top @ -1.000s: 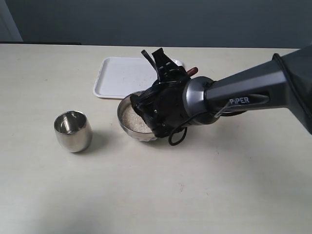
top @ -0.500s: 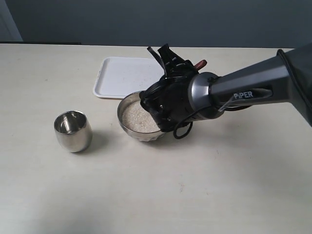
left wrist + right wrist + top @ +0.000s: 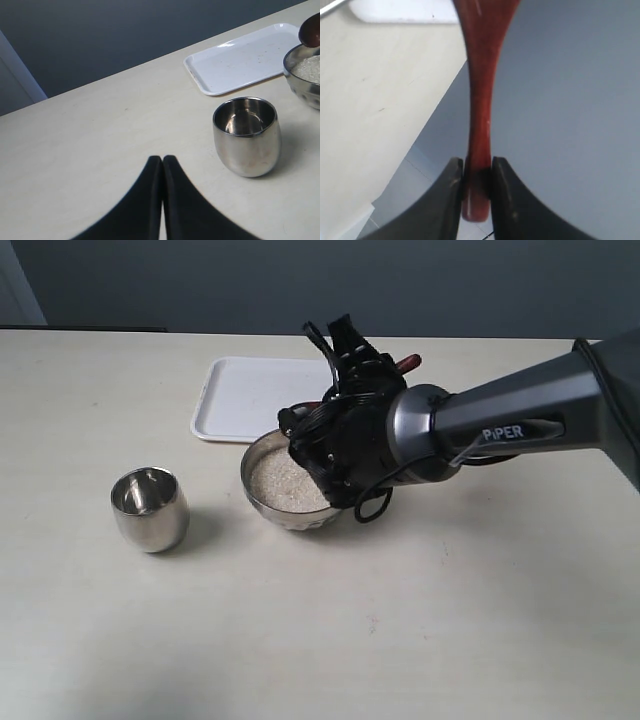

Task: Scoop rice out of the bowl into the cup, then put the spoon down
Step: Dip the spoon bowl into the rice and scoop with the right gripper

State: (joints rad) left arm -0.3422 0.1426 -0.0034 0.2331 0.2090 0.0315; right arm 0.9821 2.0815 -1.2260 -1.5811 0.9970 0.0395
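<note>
The steel bowl (image 3: 262, 502) holds white rice (image 3: 283, 483) near the table's middle. My right gripper (image 3: 376, 371) hangs over the bowl's far right rim, shut on the reddish-brown spoon (image 3: 480, 100) close to the handle's end (image 3: 408, 363). In the left wrist view the spoon's head (image 3: 311, 31) hovers just above the bowl (image 3: 302, 85) and its rice (image 3: 310, 67); whether it carries rice I cannot tell. The steel cup (image 3: 150, 508) stands empty to the bowl's left. My left gripper (image 3: 163, 159) is shut on nothing, a short way from the cup (image 3: 246, 136).
A white tray (image 3: 250, 395) lies just behind the bowl, with a few specks on it (image 3: 245, 57). The right arm (image 3: 500, 430) stretches in from the right edge. A dark wall runs behind the table's far edge.
The right gripper has drawn up and back toward the right from over the bowl, uncovering more rice; the spoon's handle end has risen. Cup and bowl have not moved.
</note>
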